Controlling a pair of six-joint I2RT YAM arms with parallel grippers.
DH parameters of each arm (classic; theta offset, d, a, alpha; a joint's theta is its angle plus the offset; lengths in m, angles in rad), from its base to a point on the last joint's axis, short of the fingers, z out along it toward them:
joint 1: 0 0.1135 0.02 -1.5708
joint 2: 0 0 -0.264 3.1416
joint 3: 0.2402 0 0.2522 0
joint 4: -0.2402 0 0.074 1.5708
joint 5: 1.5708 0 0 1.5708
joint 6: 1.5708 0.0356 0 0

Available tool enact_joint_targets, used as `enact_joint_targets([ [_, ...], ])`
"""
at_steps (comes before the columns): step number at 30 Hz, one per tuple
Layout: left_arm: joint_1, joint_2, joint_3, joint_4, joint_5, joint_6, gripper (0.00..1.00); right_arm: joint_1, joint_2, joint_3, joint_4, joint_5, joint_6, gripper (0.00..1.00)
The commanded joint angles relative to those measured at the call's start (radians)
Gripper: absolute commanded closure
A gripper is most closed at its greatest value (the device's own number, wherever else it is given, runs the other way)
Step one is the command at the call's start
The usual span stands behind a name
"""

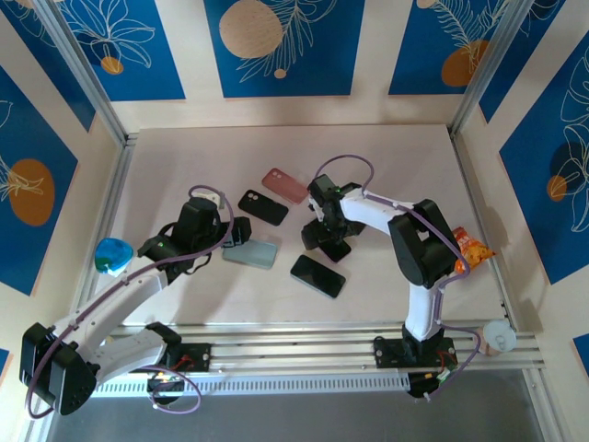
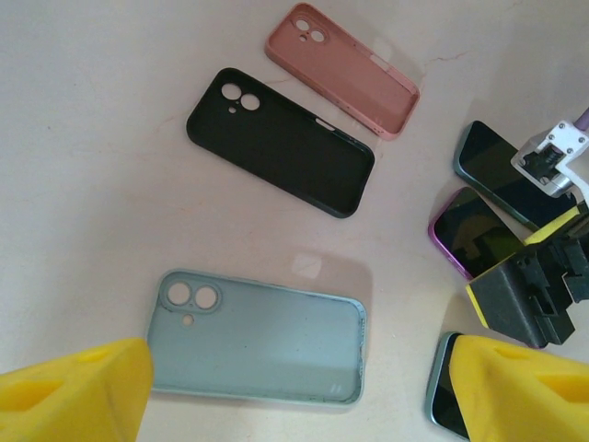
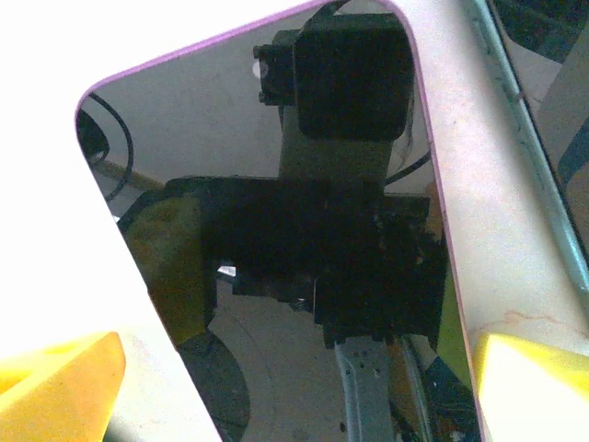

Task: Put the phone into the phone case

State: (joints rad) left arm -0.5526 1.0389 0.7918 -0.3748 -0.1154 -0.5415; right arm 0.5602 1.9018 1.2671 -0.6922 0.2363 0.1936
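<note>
The purple-edged phone (image 3: 276, 230) lies flat on the table (image 2: 83, 184), apart from the light blue case (image 2: 258, 336), so nothing is fitted yet. The right gripper (image 3: 294, 373) hangs over it, spread wide and empty. The left gripper (image 2: 299, 396), equally wide and empty, hovers above the case.

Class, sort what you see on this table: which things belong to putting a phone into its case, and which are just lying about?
Belong to the job:
- purple-edged phone
- teal-edged phone
- dark phone nearest the arm bases
- light blue case
- black case
- pink case

Just lying about:
- orange packet
- blue object at the left edge
- white round item
</note>
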Motion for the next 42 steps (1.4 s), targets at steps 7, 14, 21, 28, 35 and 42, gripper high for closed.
enact_joint_targets([
  [7,-0.009,-0.020,-0.015,0.006,-0.020,0.001,0.16,0.049,-0.062,-0.044,0.049,0.110,-0.144,0.05],
  [14,-0.009,-0.027,-0.019,0.007,-0.012,0.001,0.16,0.044,-0.053,-0.035,0.080,0.097,-0.174,0.11],
  [21,-0.009,-0.030,-0.019,0.004,0.004,0.033,0.16,0.036,-0.040,-0.045,0.078,0.066,-0.190,0.14],
  [28,-0.009,-0.028,-0.017,-0.010,0.000,0.049,0.15,0.020,-0.037,-0.055,0.066,0.046,-0.205,0.09],
  [35,-0.008,-0.023,-0.008,-0.021,-0.001,0.056,0.15,0.018,-0.024,-0.056,0.052,0.023,-0.203,0.09],
  [42,-0.008,-0.012,-0.003,-0.017,0.009,0.064,0.15,0.024,-0.007,-0.059,0.053,0.030,-0.202,0.16],
])
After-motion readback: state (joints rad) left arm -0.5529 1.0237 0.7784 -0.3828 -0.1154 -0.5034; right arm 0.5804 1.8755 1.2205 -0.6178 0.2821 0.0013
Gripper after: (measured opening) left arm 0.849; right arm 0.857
